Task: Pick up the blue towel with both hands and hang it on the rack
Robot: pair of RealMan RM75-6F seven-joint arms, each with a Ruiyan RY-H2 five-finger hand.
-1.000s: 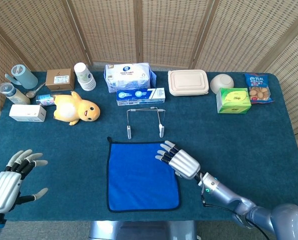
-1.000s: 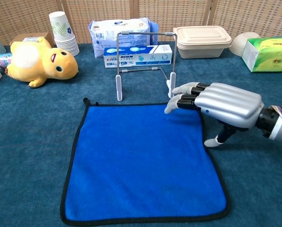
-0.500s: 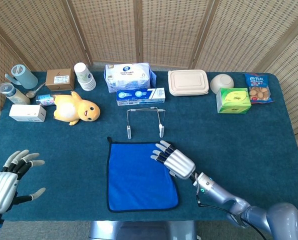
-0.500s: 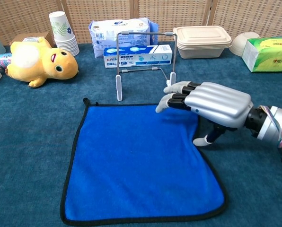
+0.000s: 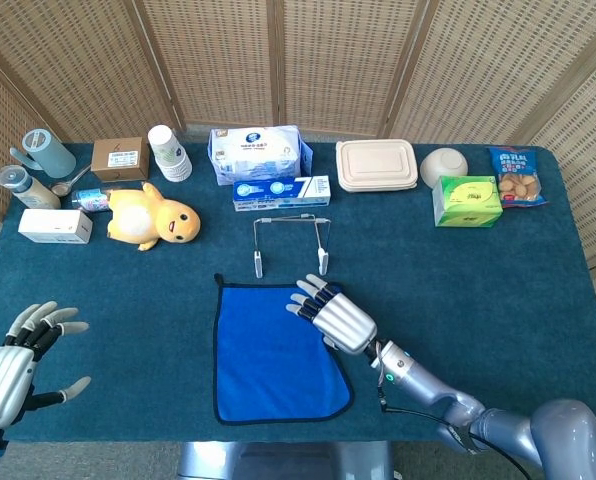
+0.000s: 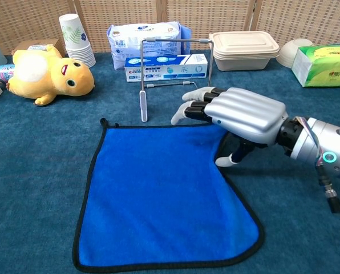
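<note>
Staged lab/demo room: wicker screens [image 5: 278, 60] (all round), props on carpeted table [image 5: 498, 280].

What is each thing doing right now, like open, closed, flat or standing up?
blue towel: flat on table, right edge pulled inward
rack: upright, bare
right hand: over towel's far right corner, fingers extended
left hand: open, off the towel
food container: lid on
paper cups: stacked

The right hand [image 6: 238, 117] covers the towel's [image 6: 158, 194] far right corner. The left hand [image 5: 13, 365] is cut off at the edge.
</note>
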